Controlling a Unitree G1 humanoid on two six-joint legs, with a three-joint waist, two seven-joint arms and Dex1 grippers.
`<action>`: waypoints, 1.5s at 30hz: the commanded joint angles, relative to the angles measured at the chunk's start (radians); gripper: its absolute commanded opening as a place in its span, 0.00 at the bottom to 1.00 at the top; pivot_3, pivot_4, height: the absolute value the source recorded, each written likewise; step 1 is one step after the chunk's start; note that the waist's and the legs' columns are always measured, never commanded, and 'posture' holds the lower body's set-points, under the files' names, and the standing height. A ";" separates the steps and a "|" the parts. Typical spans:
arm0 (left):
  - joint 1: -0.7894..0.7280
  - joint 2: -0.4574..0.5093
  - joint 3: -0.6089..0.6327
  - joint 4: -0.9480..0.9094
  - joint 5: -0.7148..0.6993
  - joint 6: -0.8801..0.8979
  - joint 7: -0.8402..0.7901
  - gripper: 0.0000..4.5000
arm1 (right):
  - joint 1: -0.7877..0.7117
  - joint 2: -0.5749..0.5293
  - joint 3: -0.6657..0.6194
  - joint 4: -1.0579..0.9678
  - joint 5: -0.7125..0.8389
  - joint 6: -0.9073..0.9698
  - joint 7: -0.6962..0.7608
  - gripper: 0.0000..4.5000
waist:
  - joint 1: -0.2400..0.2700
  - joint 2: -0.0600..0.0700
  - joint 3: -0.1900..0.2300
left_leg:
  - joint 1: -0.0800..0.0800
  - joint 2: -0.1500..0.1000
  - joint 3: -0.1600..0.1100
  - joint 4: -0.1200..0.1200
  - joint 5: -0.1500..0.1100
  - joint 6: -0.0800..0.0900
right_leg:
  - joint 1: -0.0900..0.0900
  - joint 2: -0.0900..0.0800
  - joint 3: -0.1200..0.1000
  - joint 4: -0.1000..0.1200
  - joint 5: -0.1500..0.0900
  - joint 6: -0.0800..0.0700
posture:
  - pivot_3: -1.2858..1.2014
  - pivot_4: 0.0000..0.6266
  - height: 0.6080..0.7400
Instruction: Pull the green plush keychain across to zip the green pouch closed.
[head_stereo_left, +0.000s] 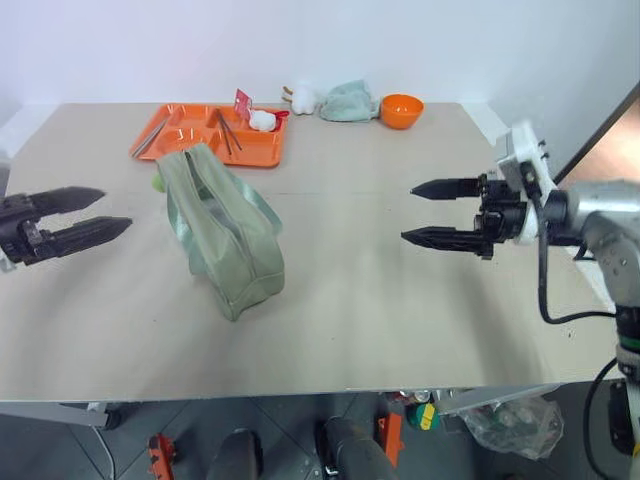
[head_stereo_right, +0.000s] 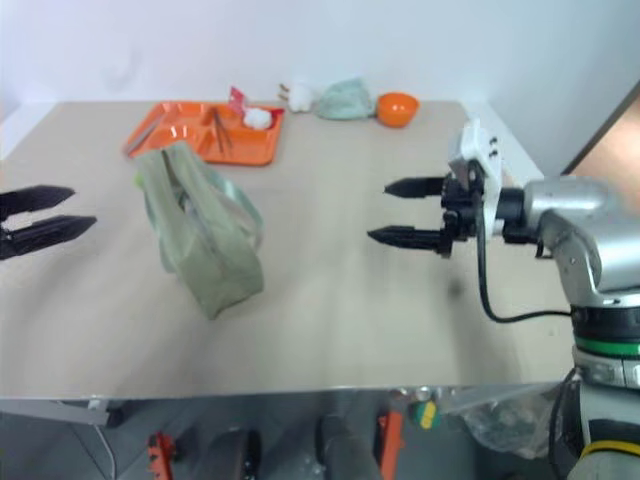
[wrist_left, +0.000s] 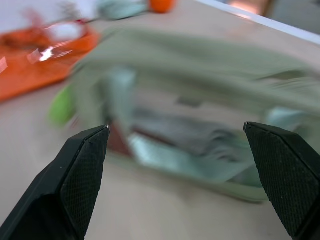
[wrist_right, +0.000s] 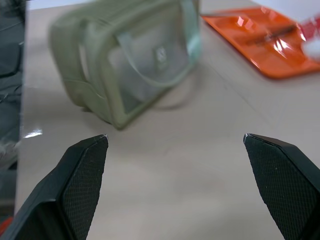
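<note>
The green pouch (head_stereo_left: 222, 228) stands on the table left of centre, sage fabric with webbing handles; its clear side window faces my right gripper in the right wrist view (wrist_right: 145, 60). The green plush keychain (head_stereo_left: 157, 183) peeks out as a lime-green blob at the pouch's far left end, also blurred in the left wrist view (wrist_left: 62, 105). My left gripper (head_stereo_left: 115, 210) hovers open to the left of the pouch, pointing at it, nothing between its fingers. My right gripper (head_stereo_left: 408, 213) hangs open well to the right of the pouch, also empty.
An orange tray (head_stereo_left: 195, 140) with utensils and a white item lies behind the pouch. Further back sit a white plush (head_stereo_left: 303, 97), a pale mint cloth lump (head_stereo_left: 348, 101) and an orange bowl (head_stereo_left: 401, 110). The table's front edge (head_stereo_left: 300, 395) runs below.
</note>
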 joint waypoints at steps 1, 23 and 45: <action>-0.080 0.054 -0.079 -0.025 0.013 -0.020 -0.079 0.99 | -0.061 -0.023 0.031 -0.010 -0.002 -0.004 0.072 1.00 | 0.000 0.000 0.000 | 0.000 0.000 0.000 0.000 0.000 0.001 | 0.000 0.000 0.000 0.000 0.000 -0.001 | 0.52 0.24 1.00; -0.547 -0.016 -0.461 0.254 0.372 -0.417 -0.324 0.99 | 0.013 0.004 0.028 -0.073 -0.013 -0.007 0.040 1.00 | -0.002 0.000 0.000 | -0.011 -0.001 0.000 0.013 -0.001 0.001 | -0.014 0.003 0.002 0.017 -0.002 -0.002 | 0.52 0.24 1.00; -0.675 -0.054 -0.734 0.491 0.445 -0.835 -0.411 0.99 | 0.028 0.012 0.025 -0.101 -0.003 0.008 0.005 1.00 | 0.000 0.000 0.000 | -0.013 -0.001 0.000 0.018 -0.001 0.002 | -0.013 0.003 0.002 0.018 -0.001 0.000 | 0.52 0.24 1.00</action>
